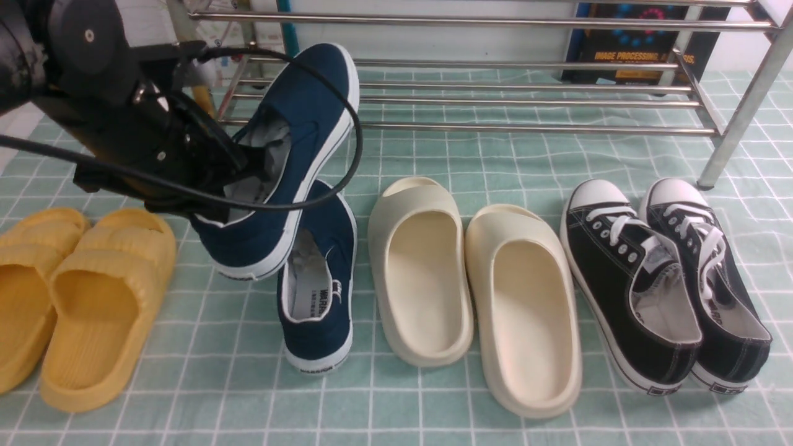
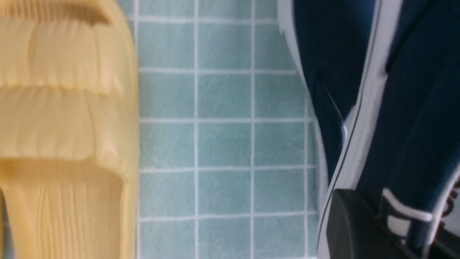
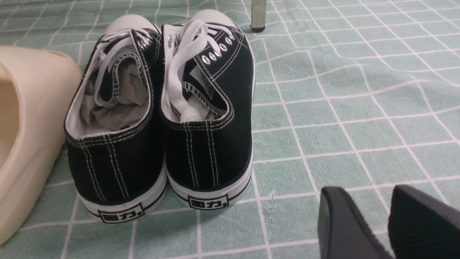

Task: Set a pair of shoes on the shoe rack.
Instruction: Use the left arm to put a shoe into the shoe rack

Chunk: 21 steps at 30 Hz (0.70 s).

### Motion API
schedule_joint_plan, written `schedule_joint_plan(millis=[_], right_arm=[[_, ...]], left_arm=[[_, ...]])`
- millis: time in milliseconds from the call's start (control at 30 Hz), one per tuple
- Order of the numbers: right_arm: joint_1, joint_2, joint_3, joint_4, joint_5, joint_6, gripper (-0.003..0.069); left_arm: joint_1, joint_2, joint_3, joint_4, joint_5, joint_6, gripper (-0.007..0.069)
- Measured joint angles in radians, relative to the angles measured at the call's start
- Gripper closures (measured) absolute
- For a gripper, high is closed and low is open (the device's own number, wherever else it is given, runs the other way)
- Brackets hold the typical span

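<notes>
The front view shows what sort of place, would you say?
Probably an indoor shoe-storage or tidying test area: a chrome rack, yellow slides and black sneakers on checked cloth suggest it.

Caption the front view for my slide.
Left end effector holds one navy sneaker above its mate, near the chrome rack.

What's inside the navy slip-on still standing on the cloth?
Inside the lower navy slip-on there's a pale insole with dark lettering at the heel. The toe end is hidden under the navy upper.
</notes>
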Motion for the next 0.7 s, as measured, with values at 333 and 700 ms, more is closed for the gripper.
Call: schedule_joint_plan(millis=[333,700], right_arm=[[0.0,0.0,0.0,0.0,0.0,0.001,0.0419],[0.0,0.0,0.0,0.0,0.0,0.003,0.0419]], left_arm=[[0.002,0.278,-0.283,0.029,0.063,-0.04,0.0615],[0.078,0.506,-0.608,0.043,0.095,-0.07,0.0615]])
